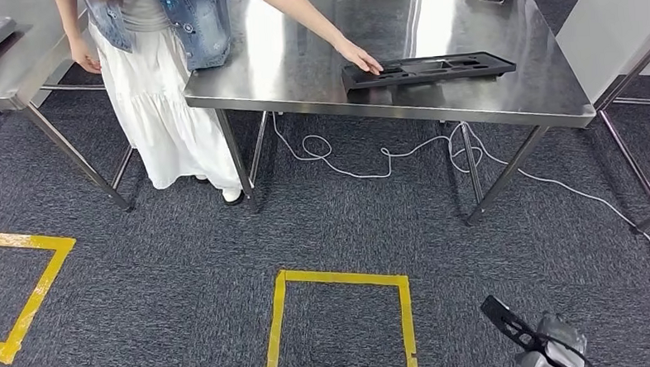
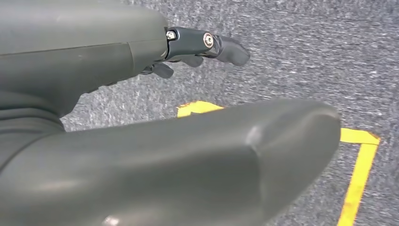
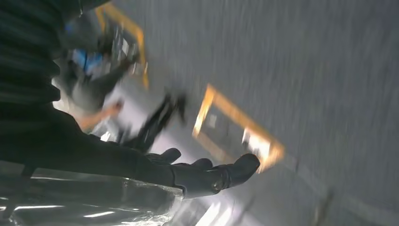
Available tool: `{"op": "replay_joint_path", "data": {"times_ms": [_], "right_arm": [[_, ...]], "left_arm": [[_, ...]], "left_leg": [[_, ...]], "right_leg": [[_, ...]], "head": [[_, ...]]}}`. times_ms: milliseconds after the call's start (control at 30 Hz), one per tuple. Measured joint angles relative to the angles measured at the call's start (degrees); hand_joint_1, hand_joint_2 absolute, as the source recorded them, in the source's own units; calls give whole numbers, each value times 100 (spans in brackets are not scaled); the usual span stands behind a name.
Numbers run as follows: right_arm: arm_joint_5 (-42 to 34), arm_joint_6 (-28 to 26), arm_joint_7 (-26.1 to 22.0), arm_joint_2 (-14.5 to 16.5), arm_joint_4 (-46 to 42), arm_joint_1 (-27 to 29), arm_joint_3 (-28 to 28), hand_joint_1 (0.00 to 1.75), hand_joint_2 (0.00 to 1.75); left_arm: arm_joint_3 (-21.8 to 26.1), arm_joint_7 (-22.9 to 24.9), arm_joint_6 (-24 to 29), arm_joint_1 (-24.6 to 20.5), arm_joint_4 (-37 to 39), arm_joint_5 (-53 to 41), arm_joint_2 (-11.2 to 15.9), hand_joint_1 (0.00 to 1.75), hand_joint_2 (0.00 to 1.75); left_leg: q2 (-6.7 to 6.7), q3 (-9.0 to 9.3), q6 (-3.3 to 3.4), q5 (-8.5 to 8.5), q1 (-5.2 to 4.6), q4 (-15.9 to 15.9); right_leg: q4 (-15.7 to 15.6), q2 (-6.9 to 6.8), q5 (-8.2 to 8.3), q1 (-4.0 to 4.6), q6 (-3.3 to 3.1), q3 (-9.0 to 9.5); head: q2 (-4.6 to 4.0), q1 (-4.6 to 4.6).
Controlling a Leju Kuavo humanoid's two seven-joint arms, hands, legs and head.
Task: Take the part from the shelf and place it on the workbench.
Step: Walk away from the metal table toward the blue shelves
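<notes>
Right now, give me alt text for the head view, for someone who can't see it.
A person's hand rests on a black part lying on a steel workbench. Grey carpet below carries yellow tape squares and a white cable.

Workshop or test lab, bare stainless-steel desk (image 1: 300, 69), grey carpet floor (image 1: 184, 264) with yellow tape squares (image 1: 339, 279), loose white cable (image 1: 362, 161)

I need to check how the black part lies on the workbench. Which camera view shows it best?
The head view: the black part lies flat near the front edge of the steel workbench, with a person's hand on its end. The right wrist view is motion-blurred; a dark shape there may be the part. The left wrist view looks at carpet.
</notes>
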Motion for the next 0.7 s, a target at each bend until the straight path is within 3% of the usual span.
{"op": "replay_joint_path", "data": {"times_ms": [67, 100, 133, 167, 200, 267, 300, 333, 367, 400, 433, 500, 567, 633, 700], "right_arm": [[-247, 16, -375, 166, 1, 255, -282, 0, 87], [-367, -1, -584, 266, 1, 404, -422, 0, 44], [-477, -29, -785, 373, 4, 553, -552, 0, 0], [-604, -57, -1000, 481, 7, 697, -682, 0, 0], [-759, -77, -1233, 588, 9, 831, -810, 0, 0], [-1164, -46, -1714, 779, 15, 1056, -1123, 0, 0], [-1358, -3, -1911, 858, 19, 1147, -1299, 0, 0], [-1495, 42, -2048, 922, 22, 1224, -1474, 0, 0], [-1562, 73, -2117, 969, 27, 1287, -1621, 0, 0], [-1593, 92, -2147, 1013, 33, 1340, -1744, 0, 0], [-1608, 102, -2155, 1041, 38, 1380, -1840, 0, 0], [-1657, 112, -2161, 1085, 46, 1424, -2001, 0, 0], [-1757, 156, -2199, 1121, 52, 1441, -2156, 0, 87], [-1864, 248, -2267, 1162, 62, 1467, -2316, 0, 175], [-1914, 339, -2314, 1207, 79, 1512, -2445, 0, 175]], "left_arm": [[2, -4, -20, -25, -9, 1, 19, 0, 0], [3, 0, -36, -39, -11, 0, 32, 0, 0], [5, 10, -51, -50, -11, -2, 56, 0, 0], [8, 27, -63, -60, -11, -3, 81, 0, 0], [14, 44, -71, -64, -12, -5, 106, 0, 0], [33, 70, -83, -72, -13, -10, 147, 0, 0], [42, 77, -89, -81, -13, -14, 165, 0, 0], [48, 82, -93, -92, -13, -17, 180, 0, 0], [52, 87, -96, -103, -13, -20, 197, 0, 0], [55, 91, -97, -114, -14, -24, 213, 0, 0], [57, 95, -97, -126, -15, -33, 225, 0, 0], [59, 105, -96, -169, -21, -80, 242, 0, 0], [53, 151, -70, -222, -25, -176, 245, 0, 0], [31, 254, -11, -264, -26, -286, 236, 0, 0], [-12, 358, 37, -315, -26, -373, 210, 0, 0]], "left_leg": [[12, -36, -66, 113, -12, -13], [16, -38, -103, 166, -12, -27], [18, -39, -138, 198, 1, -37], [20, -63, -178, 137, 21, 2], [24, -106, -221, -41, 41, 125], [29, -249, -307, -678, 80, 709], [29, -317, -346, -974, 96, 1109], [29, -351, -380, -1141, 114, 1465], [30, -323, -407, -1166, 135, 1691], [31, -195, -426, -1075, 159, 1721], [31, 31, -437, -937, 181, 1543], [8, 672, -433, -876, 202, 742], [-24, 1048, -381, -1014, 175, 161], [-22, 1040, -270, -997, 128, 50], [13, 949, -123, -849, 116, -26]], "right_leg": [[-579, -1, -97, 64, -124, 343], [-681, 4, -108, 99, -184, 372], [-668, 2, -66, 67, -242, 331], [-667, -4, -21, 42, -303, 306], [-671, -12, 36, 10, -376, 267], [-673, -25, 162, -16, -477, 158], [-669, -26, 226, -14, -499, 99], [-663, -26, 291, -12, -495, 32], [-653, -26, 353, -11, -481, -38], [-634, -23, 410, -16, -460, -115], [-609, -17, 457, -21, -433, -198], [-534, 1, 531, -24, -367, -334], [-501, 9, 606, -10, -280, -405], [-530, 11, 704, 12, -179, -439], [-438, 11, 630, 20, -152, -539]], "head": [[0, -18], [0, -28], [0, -37], [0, -39], [0, -45], [0, -50], [0, -49], [0, -48], [0, -51], [0, -49], [0, -50], [0, -52], [0, -44], [0, -30], [0, -20]]}}
